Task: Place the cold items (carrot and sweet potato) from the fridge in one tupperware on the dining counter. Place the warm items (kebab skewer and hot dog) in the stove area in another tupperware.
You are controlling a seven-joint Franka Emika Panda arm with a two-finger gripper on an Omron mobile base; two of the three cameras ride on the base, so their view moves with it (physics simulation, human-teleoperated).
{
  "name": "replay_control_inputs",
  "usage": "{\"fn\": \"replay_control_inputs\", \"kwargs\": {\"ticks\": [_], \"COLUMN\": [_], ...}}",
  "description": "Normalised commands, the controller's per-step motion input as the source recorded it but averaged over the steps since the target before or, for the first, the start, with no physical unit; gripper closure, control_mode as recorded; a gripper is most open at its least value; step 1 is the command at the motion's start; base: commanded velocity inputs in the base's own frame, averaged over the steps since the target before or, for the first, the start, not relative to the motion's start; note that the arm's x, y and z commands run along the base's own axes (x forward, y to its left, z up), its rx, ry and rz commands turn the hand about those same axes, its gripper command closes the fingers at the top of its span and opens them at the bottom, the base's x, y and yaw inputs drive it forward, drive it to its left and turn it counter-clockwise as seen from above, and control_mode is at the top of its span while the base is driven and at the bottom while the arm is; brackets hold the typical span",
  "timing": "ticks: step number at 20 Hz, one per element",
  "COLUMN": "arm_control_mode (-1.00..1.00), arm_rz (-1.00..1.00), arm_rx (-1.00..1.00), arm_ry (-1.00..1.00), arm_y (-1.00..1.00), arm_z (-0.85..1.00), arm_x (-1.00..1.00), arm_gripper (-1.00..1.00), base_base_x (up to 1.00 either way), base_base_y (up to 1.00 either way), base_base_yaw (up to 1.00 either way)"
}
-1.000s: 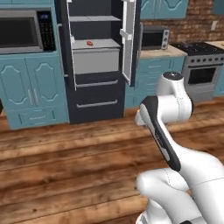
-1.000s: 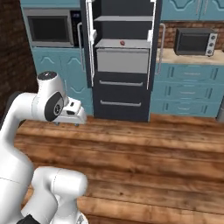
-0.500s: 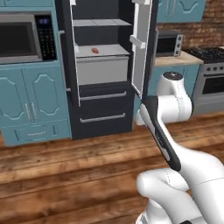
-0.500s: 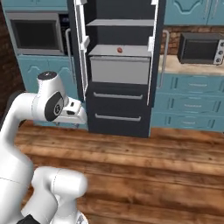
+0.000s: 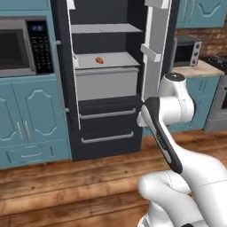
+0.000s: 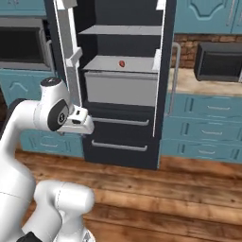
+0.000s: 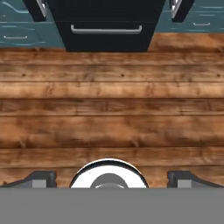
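The fridge (image 5: 111, 80) looms larger now; the base has rolled up close, doors wide. The gripper (image 7: 111, 178) hangs spread wide and empty over the floorboards before it. The sweet potato (image 5: 99, 60) sits on the fridge's middle shelf, nearly reachable.

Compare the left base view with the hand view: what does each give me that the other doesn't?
Left base view alone: the open fridge with a small reddish-orange root, likely the sweet potato, on a pale shelf, the microwave to its left and a toaster oven on the beige counter. Hand view alone: the open gripper pointing down at the wooden floor. Both: the fridge's bottom drawer with its silver bar handle, and floor planks.
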Motion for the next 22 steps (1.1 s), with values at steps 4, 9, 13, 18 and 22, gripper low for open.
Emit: {"fn": "replay_control_inputs", "kwargs": {"ticks": [4, 9, 13, 18, 22], "arm_control_mode": [1.0, 1.0, 1.0, 1.0, 1.0], "arm_rz": [0.0, 0.0, 0.0, 0.0, 0.0], "arm_rx": [0.0, 0.0, 0.0, 0.0, 0.0], "arm_ry": [0.0, 0.0, 0.0, 0.0, 0.0], "arm_y": [0.0, 0.0, 0.0, 0.0, 0.0], "arm_z": [0.0, 0.0, 0.0, 0.0, 0.0], "arm_x": [0.0, 0.0, 0.0, 0.0, 0.0], "arm_gripper": [-1.0, -1.0, -1.0, -1.0, -1.0], "base_base_x": [0.98, 0.89, 0.91, 0.86, 0.86], "base_base_y": [-0.39, -0.12, -0.02, 0.0, 0.0], "base_base_yaw": [0.21, 0.06, 0.01, 0.01, 0.04]}}
